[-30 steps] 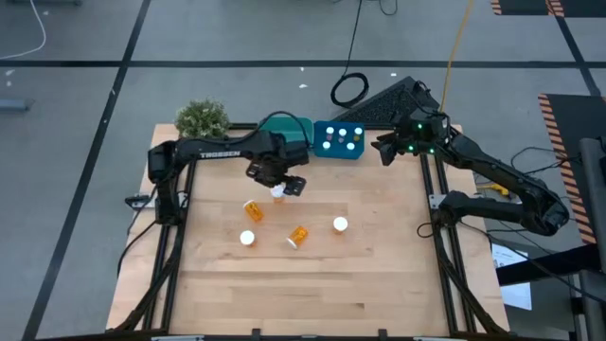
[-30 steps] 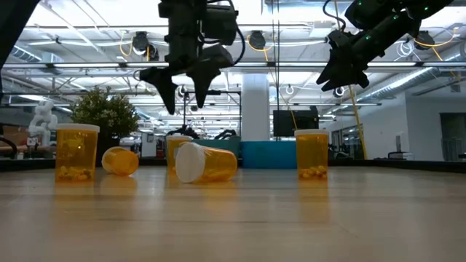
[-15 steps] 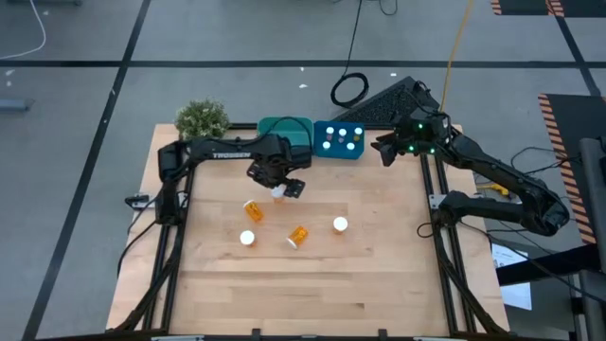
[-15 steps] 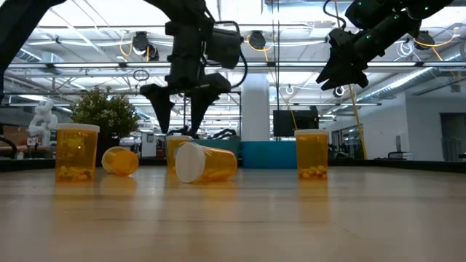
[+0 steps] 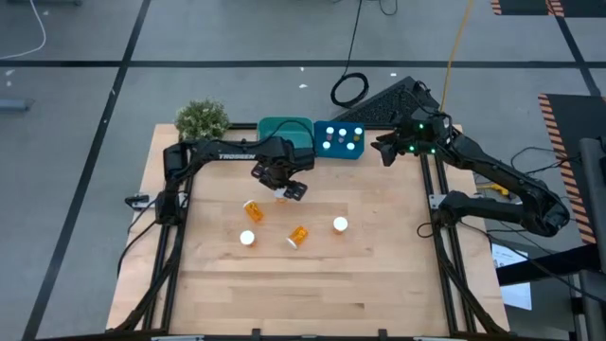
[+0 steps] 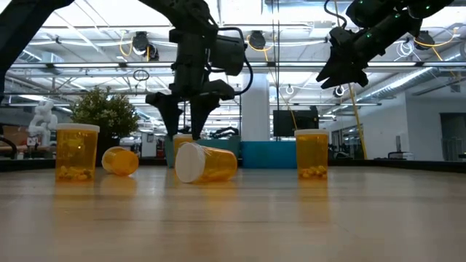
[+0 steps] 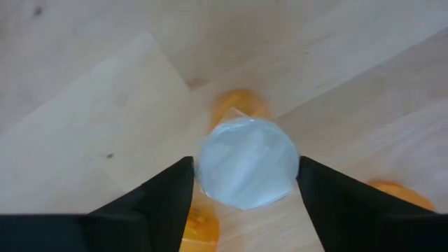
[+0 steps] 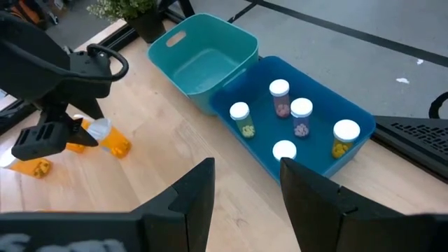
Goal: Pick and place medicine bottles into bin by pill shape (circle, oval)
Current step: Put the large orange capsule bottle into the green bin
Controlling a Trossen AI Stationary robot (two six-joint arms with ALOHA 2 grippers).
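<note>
Straddling an upright bottle [image 7: 246,162], the left claw [image 5: 282,187] gapes, not gripping.

Industrial lab: exposed ceiling trusses [image 6: 87,65], taped floor [image 5: 85,62].

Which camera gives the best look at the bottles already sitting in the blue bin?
The right wrist view: five white-capped bottles stand upright in the blue bin, pills visible through some. The high view shows white caps as dots. The low view shows just the bin's side; the left wrist view misses it.
</note>
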